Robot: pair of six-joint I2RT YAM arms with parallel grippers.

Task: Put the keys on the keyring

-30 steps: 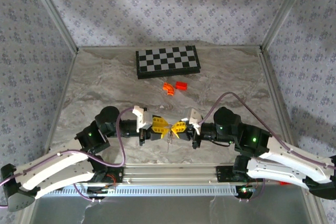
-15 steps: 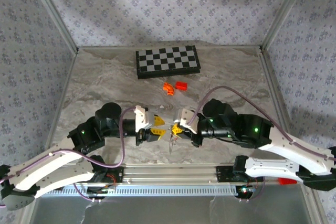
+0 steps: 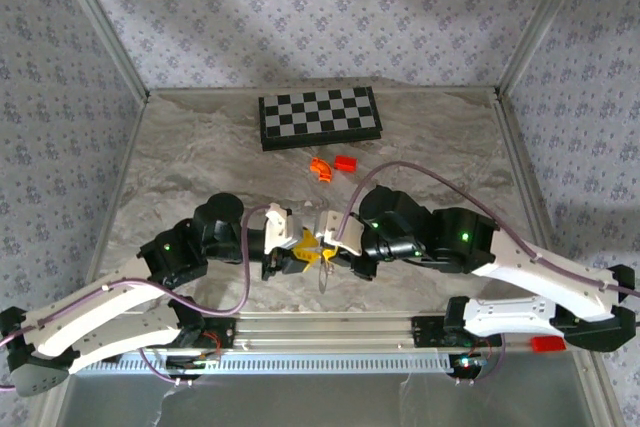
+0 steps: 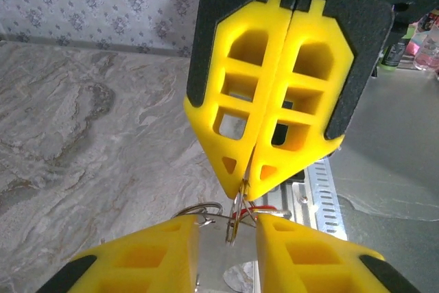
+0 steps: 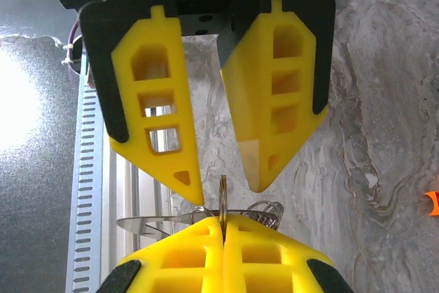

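Right gripper is pinching a thin metal keyring edge-on between fully closed yellow fingers, with a flat silver key just beside it. Facing it, the left gripper is holding its jaws partly parted around the ring, not closed on it. Farther back, a small orange curved piece, a red rectangular block and a black-and-white checkerboard are lying on the grey marbled table.

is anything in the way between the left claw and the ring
Nothing visible does. The ring is pinched edge-on in the tips of the shut right claw and sits in the gap between the open fingers of the left claw.
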